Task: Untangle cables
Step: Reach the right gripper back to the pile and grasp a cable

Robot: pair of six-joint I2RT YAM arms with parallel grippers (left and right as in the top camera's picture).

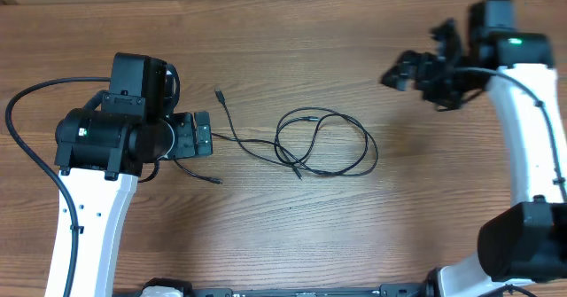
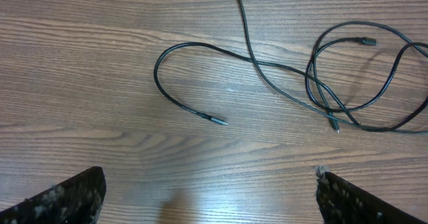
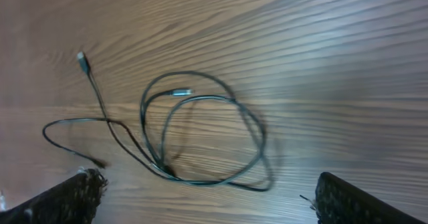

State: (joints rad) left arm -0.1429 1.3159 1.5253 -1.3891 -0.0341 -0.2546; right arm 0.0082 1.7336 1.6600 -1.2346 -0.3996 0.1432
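Left gripper (image 2: 210, 200) fingers stand spread fully apart, gripping nothing; the right gripper (image 3: 208, 200) is likewise wide and empty. Thin black cables (image 2: 254, 61) lie flat ahead of both pairs of fingertips, clear of them: a loose overlapping loop with plug ends trailing toward the left fingers, on the wooden table (image 1: 266, 31).

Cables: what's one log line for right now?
cables: looped, tangled on table | left end effector: open, empty | right end effector: open, empty
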